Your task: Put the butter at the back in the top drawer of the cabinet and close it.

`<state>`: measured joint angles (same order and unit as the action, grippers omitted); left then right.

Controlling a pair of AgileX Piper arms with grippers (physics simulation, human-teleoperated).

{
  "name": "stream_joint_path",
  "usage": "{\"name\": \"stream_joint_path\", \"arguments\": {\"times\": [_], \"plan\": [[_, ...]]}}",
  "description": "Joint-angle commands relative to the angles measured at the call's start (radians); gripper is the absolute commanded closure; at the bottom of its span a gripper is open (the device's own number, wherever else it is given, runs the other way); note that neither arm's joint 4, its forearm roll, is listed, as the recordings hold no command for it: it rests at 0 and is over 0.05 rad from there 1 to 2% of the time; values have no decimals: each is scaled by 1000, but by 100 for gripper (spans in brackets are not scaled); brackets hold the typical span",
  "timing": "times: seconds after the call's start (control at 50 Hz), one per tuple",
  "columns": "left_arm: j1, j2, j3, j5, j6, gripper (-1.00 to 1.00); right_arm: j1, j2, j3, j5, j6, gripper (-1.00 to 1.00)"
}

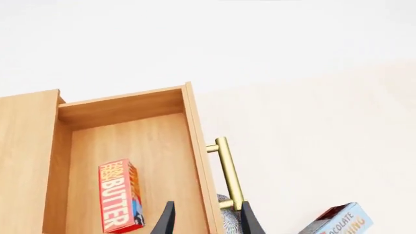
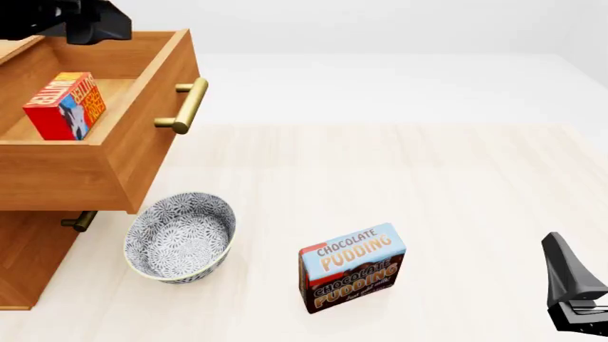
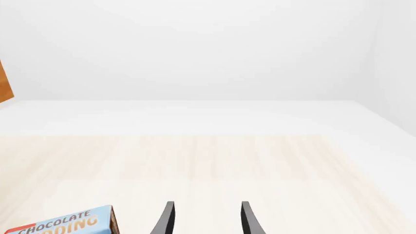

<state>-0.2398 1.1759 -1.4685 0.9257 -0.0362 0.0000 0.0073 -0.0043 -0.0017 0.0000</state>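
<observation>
My left gripper (image 1: pixel 204 219) hangs above the open top drawer (image 1: pixel 130 161), jaws spread and holding nothing. The two dark fingers straddle the drawer's front panel, one over the inside, the other over the brass handle (image 1: pixel 227 173). I read that as a good spot to push from, since the front panel is what has to travel back into the cabinet (image 2: pixel 24 256).

Just beside the inner finger, down on the drawer floor, the butter (image 1: pixel 120 195) stands on one of its sides, label up, free of the drawer walls. So the placing looks done and only the closing is left.

Below the handle and past the drawer front sits the patterned bowl (image 2: pixel 181 235), and farther out the pudding box (image 2: pixel 352 267), both clear of the drawer's path.

My right gripper (image 3: pixel 204 219) is parked well away, low over the table (image 3: pixel 260 165), fingers apart and empty, the pudding box off to one side of it.
</observation>
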Motion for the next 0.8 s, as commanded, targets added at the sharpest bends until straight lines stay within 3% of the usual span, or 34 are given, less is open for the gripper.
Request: {"name": "stream_joint_path", "arguments": {"times": [0.02,0.64,0.8], "plan": [[-71,14,-13,-20,2,-100,0,0,0,0,0,-100],[-229,111,-32,-87,21,-100,0,0,0,0,0,-100],[-258,150,19,-133,28,-100,0,0,0,0,0,-100]]}}
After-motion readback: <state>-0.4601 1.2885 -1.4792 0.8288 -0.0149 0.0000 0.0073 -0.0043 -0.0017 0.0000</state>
